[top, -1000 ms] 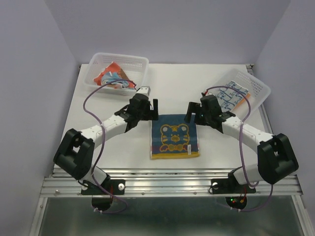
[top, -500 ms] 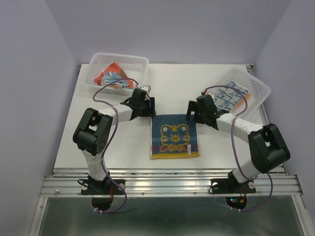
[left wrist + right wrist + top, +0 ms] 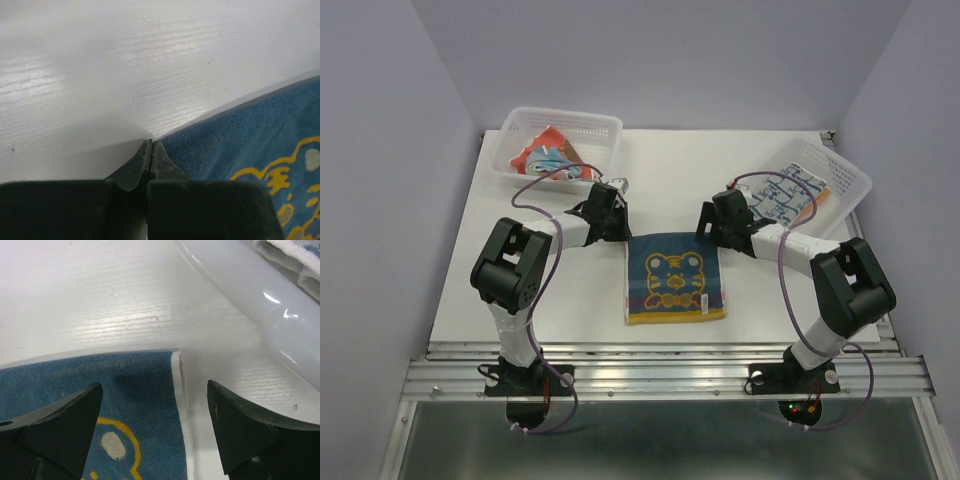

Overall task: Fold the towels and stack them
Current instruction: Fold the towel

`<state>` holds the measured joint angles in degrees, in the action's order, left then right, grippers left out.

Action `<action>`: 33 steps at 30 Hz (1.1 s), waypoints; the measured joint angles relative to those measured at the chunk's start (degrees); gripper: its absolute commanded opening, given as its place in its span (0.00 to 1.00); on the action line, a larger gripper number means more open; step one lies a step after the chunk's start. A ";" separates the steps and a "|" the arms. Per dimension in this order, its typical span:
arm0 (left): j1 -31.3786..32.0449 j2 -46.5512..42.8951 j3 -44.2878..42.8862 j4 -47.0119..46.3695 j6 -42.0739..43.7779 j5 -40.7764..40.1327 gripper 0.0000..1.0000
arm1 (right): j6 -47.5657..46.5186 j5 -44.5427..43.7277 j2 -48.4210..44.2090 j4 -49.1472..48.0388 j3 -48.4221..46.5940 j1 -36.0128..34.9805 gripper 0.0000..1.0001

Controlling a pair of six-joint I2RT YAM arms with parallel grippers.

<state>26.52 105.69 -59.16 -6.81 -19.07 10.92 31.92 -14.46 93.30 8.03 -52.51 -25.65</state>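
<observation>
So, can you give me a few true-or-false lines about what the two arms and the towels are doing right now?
1. The navy bear towel lies spread flat on the table. True.
2. The right gripper is shut. False: it is open, straddling a corner of that towel.
3. The left gripper is shut, its tip at the towel's edge. True.
4. Both baskets are empty. False: the left basket holds an orange towel, and the right basket holds a blue-printed white towel.

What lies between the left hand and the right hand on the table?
The far edge of the navy bear towel, flat on the white table; the top external view shows it.
</observation>
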 measured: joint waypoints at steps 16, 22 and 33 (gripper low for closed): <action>0.00 -0.09 0.15 -0.04 -1.01 0.90 0.00 | 2.78 -2.08 4.37 -3.37 -1.79 0.00 0.50; 0.00 -1.14 1.44 -0.35 -1.40 0.90 0.00 | 3.02 -2.93 4.57 -4.02 -1.77 0.00 0.19; 2.49 -11.63 9.38 -1.33 -3.52 0.74 0.00 | 0.61 0.61 -6.10 -3.72 3.43 0.00 0.01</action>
<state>29.02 94.06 -49.78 -8.14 -22.59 11.66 32.53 -13.85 87.20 4.32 -49.08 -25.65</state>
